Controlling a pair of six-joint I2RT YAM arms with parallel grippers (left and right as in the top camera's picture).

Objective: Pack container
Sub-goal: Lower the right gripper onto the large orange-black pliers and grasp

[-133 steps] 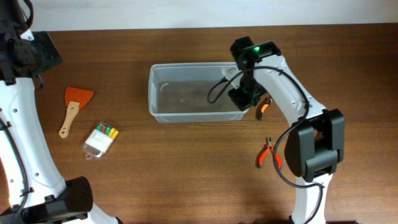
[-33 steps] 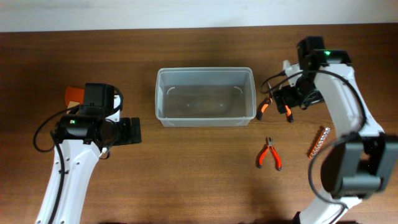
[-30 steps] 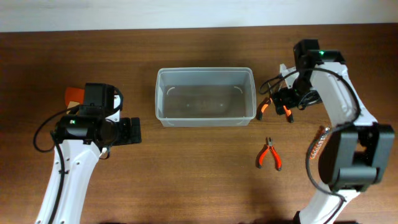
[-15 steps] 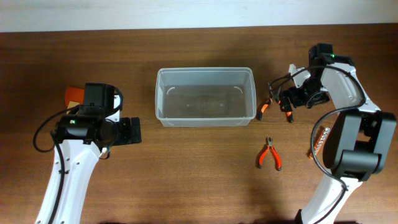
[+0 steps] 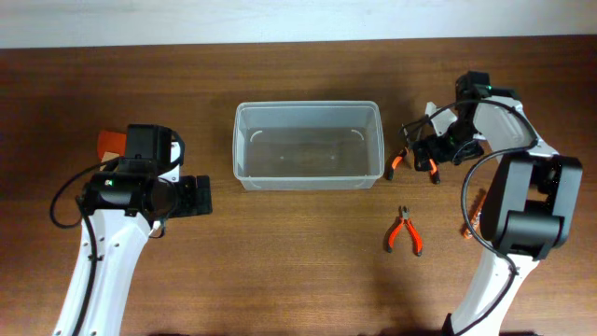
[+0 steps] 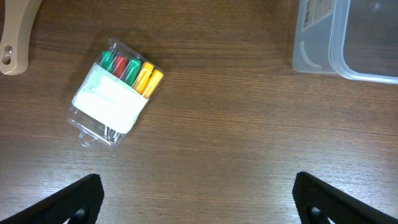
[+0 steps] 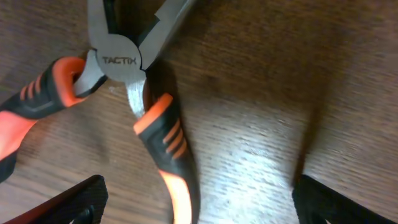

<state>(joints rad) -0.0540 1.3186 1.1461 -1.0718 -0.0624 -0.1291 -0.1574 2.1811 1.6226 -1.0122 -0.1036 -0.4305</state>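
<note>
Clear container (image 5: 308,145) mid-table, right fingers (image 7: 74,202) spread wide over orange-handled pliers (image 7: 134,93), left fingers (image 6: 74,199) wide, empty, near clear packet (image 6: 117,93)

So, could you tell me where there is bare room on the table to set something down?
Widest bare wood: in front of the container, between the left arm and the loose pliers. The strip behind the container is free too. Crowded: right of the container, where the right fingers hang over a second pliers; left, the bit pack and orange scraper.
</note>
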